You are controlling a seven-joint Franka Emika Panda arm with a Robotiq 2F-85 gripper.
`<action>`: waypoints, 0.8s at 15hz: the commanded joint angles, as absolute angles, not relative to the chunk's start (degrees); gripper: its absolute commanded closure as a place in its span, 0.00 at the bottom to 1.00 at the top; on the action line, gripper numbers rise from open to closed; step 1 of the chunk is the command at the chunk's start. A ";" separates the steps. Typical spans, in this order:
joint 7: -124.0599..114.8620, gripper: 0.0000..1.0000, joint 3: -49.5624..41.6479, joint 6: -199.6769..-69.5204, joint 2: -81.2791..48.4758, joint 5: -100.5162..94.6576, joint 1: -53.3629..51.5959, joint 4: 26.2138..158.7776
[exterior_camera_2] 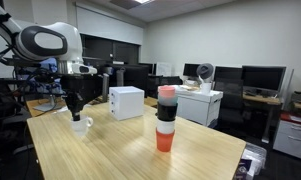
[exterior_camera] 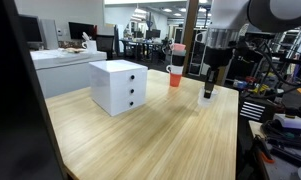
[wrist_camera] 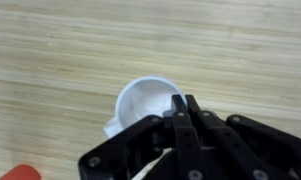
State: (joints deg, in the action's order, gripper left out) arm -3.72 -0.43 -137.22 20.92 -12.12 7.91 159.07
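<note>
The gripper stands over the white cup, fingers apparently clenched on its rim. Grasp appears complete; the cup hangs just over the bench, already lifted.

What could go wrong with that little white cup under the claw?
The gripper seems to pinch only the rim of the white cup, so it could slip or tip. The cup hangs fairly near the edge of the table in an exterior view; a nudge might push it past that edge.
</note>
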 commanded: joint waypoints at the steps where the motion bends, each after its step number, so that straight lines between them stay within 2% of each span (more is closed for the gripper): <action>1: -7.85 0.97 0.63 -138.46 19.10 -13.76 8.34 159.02; 12: -14.48 0.97 -0.04 -142.42 13.37 -18.04 10.43 159.02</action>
State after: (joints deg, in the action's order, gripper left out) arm -11.93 -0.05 -140.42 15.15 -15.66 9.52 159.06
